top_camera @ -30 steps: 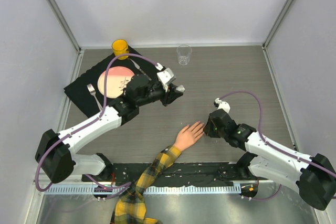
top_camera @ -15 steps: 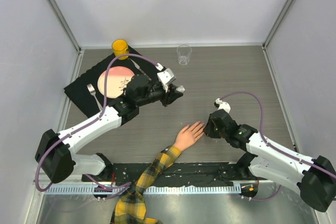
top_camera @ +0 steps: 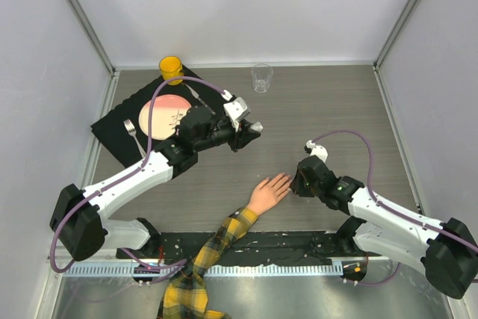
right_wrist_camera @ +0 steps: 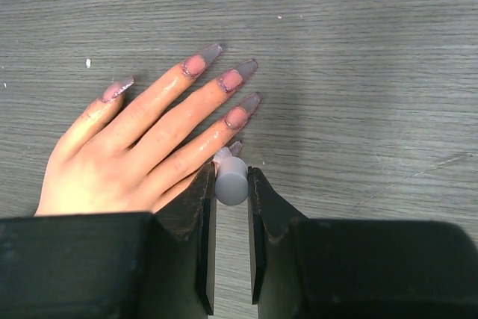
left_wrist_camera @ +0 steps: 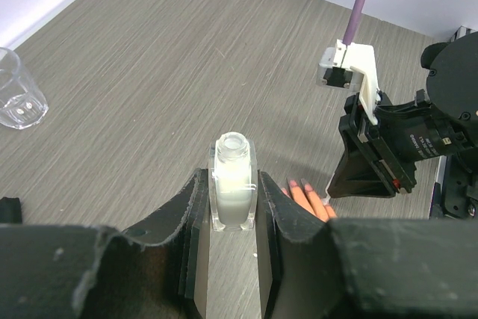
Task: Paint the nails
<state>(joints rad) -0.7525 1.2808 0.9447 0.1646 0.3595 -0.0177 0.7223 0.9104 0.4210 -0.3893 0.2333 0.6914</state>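
Note:
The peach mannequin hand (top_camera: 267,193) lies palm down on the table, on an arm in a yellow-black plaid sleeve (top_camera: 202,255). Its long nails (right_wrist_camera: 236,78) show pinkish with purple edges in the right wrist view. My right gripper (top_camera: 297,182) is at the fingertips, shut on a small grey-white brush cap (right_wrist_camera: 231,184). The cap's tip is at the little finger's nail (right_wrist_camera: 236,147). My left gripper (top_camera: 250,131) is above the table, behind and to the left of the hand. It is shut on a small clear bottle (left_wrist_camera: 233,193) of white polish with an open neck.
A clear glass (top_camera: 261,77) stands at the back centre. A yellow cup (top_camera: 171,67), a pink plate (top_camera: 166,116) and a fork (top_camera: 133,129) sit on a black mat (top_camera: 112,134) at the back left. Grey walls enclose the table.
The right gripper has stayed still at the fingertips. The left arm and the hand have not moved.

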